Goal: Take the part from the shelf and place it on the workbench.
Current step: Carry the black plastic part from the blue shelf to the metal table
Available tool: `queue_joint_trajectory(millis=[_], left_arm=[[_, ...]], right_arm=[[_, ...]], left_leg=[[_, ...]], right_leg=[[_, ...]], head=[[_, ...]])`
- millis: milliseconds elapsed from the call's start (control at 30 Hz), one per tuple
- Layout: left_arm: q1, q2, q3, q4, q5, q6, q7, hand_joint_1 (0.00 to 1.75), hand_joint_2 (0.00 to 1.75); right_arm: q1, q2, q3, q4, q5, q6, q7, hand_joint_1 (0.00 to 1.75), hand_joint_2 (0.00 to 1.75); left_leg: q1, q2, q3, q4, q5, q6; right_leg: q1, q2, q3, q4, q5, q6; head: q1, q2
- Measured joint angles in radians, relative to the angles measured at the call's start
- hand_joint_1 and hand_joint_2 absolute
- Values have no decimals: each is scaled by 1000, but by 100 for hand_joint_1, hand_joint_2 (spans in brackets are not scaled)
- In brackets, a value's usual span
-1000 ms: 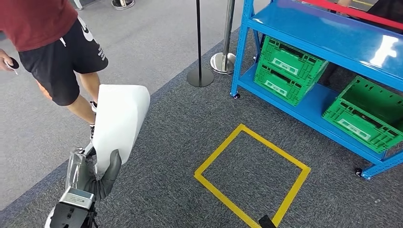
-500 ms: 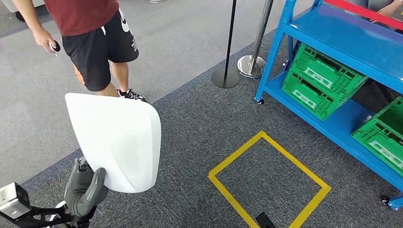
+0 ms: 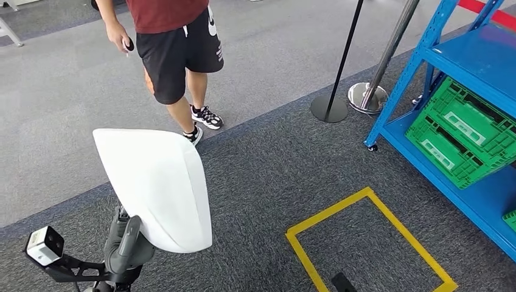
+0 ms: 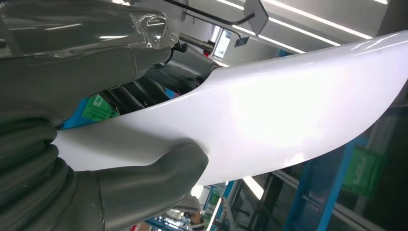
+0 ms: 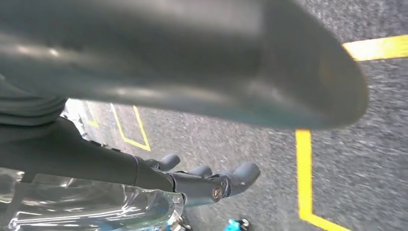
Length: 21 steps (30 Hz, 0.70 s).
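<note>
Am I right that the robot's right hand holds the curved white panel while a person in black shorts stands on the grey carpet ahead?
Not quite: the left hand grips the curved white panel, as the head view shows. The person in black shorts does stand on the grey carpet ahead.

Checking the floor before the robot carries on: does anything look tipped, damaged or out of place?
No: the green crates on the blue shelf's bottom level sit flat, not tilted. The white part looks intact in the left hand.
</note>
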Motion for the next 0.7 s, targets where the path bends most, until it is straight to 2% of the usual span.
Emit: queue_joint_trajectory(millis=[67, 100, 133, 167, 200, 233, 267, 300, 333, 367, 400, 433, 467, 500, 533, 567, 633, 667, 700], left_arm=[[-2, -1, 10, 1, 0, 0, 1, 175, 175], [-4, -3, 12, 2, 0, 0, 1, 175, 175], [-5, -4, 14, 3, -1, 0, 1, 175, 175], [-5, -6, 15, 4, -5, 3, 0, 175, 175], [-4, -5, 17, 5, -24, 18, -11, 175, 175], [-3, -3, 16, 4, -62, 53, -33, 175, 175], [-4, 0, 13, -3, -134, 120, -62, 175, 175], [-5, 4, 10, -14, -245, 214, -91, 175, 175], [-9, 8, 6, -28, -382, 316, -109, 175, 175], [-13, 11, 5, -42, -526, 407, -116, 175, 175], [-17, 15, 6, -54, -650, 466, -117, 175, 175], [-19, 19, 6, -63, -739, 502, -115, 175, 175], [-18, 25, 5, -72, -809, 534, -111, 175, 175], [-15, 31, 2, -83, -874, 576, -102, 175, 175], [-12, 37, -2, -96, -943, 632, -90, 175, 175], [-10, 44, -5, -111, -1016, 694, -76, 175, 175], [-6, 54, -9, -144, -1131, 797, -55, 175, 175], [-2, 57, -11, -161, -1176, 842, -47, 175, 175], [4, 60, -13, -179, -1218, 886, -40, 175, 175]], right_arm=[[-5, 0, -2, -1, 0, -1, -5, 0, 0], [-7, -1, -3, -1, 0, -2, -7, 0, 0], [-7, -1, -4, -1, 0, -2, -8, 0, 0], [-7, -2, -5, -1, 0, -1, -9, 0, 0], [-7, -3, -6, -1, 0, 0, -8, 0, 0], [-8, -3, -6, -1, 0, 2, -7, 0, 0], [-9, -3, -6, -1, 0, 3, -4, 0, 0], [-9, -3, -7, -1, 0, 3, -2, 0, 0], [-8, -3, -8, -1, 0, 2, -1, 0, 0], [-7, -2, -9, -1, 1, 1, -1, 0, 0], [-6, -1, -10, -1, 1, 1, -1, 0, 0], [-5, 0, -12, -1, 2, 0, -1, 0, 0], [-5, 0, -13, -1, 3, 1, 1, 0, 0], [-5, 1, -13, -1, 5, 3, 4, 0, 0], [-6, 2, -13, -1, 8, 5, 8, 0, 0], [-6, 3, -13, -1, 10, 6, 12, 0, 0], [1, 1, -14, -1, 12, 8, 16, 0, 0], [6, -1, -16, -1, 13, 8, 17, 0, 0], [8, -2, -17, -1, 14, 8, 19, 0, 0]], left_leg=[[-2, 62, -27, 52, -28, -7], [-3, 98, -57, 109, -55, -11], [-2, 116, -94, 179, -84, -13], [0, 124, -130, 244, -106, -14], [0, 126, -153, 283, -112, -13], [1, 127, -156, 284, -101, -11], [0, 130, -137, 244, -74, -7], [-5, 144, -101, 175, -40, 0], [-13, 170, -62, 103, -16, 8], [-20, 192, -31, 45, 0, 15], [-28, 207, -13, 12, 5, 21], [-32, 210, -8, 1, 2, 23], [-33, 196, -8, -4, 4, 25], [-30, 184, -2, -11, 8, 27], [-26, 173, 6, -19, 12, 29], [-21, 161, 14, -26, 16, 32], [-15, 135, 21, -31, 19, 37], [-14, 119, 22, -30, 18, 38], [-13, 103, 23, -30, 17, 38]], right_leg=[[0, -24, 5, -2, -1, -12], [3, -38, 7, -2, -3, -17], [6, -54, 8, -2, -5, -20], [8, -70, 9, -2, -7, -23], [9, -85, 10, -2, -9, -24], [11, -98, 11, -2, -11, -25], [12, -112, 15, -3, -14, -25], [14, -124, 19, -3, -17, -24], [15, -135, 23, -3, -20, -23], [17, -145, 27, -4, -23, -20], [17, -155, 30, -6, -26, -17], [18, -165, 33, -8, -28, -12], [18, -176, 38, -12, -30, -8], [17, -177, 42, -12, -33, -4], [17, -161, 42, -4, -42, 0], [16, -136, 32, 23, -58, 3], [15, -79, -23, 137, -112, 8], [15, -67, -60, 205, -135, 11], [15, -61, -90, 251, -143, 13]], head=[[-7, 0], [-11, 0], [-14, 0], [-14, 0], [-14, 0], [-15, 0], [-14, 0], [-14, 0], [-14, 0], [-14, 0], [-14, 0], [-14, 0], [-14, 0], [-13, 0], [-13, 0], [-12, 0], [-10, 0], [-9, 0], [-8, 0]])
